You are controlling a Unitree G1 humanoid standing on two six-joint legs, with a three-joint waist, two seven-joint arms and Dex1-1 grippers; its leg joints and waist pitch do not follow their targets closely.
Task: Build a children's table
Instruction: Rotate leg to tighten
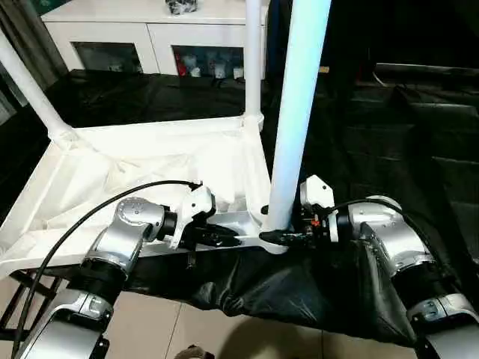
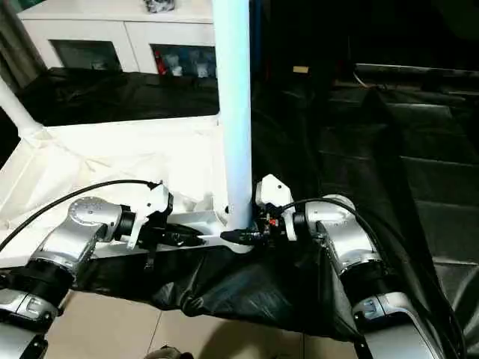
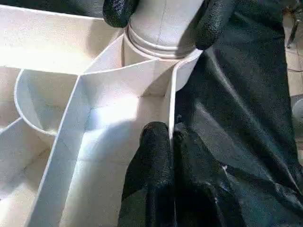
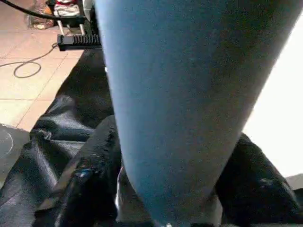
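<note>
Pinching the tabletop (image 1: 150, 172) rim beside its socket, your left claw (image 3: 165, 142) steadied it while your right claw (image 1: 278, 236) clamped the leg (image 1: 296, 112) base, seating it.

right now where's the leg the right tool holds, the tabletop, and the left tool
leg (image 1: 296, 112), left eye view, mid-shaft
tabletop (image 1: 150, 161), left eye view, ribbed underside
left tool (image 3: 171, 142), left wrist view, fingertips clamping the rim wall

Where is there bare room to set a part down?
The tabletop's middle, between the far corner legs and both arms, and the black sheet right of it. It is crowded at the near corner, where both claws flank the near leg.
</note>
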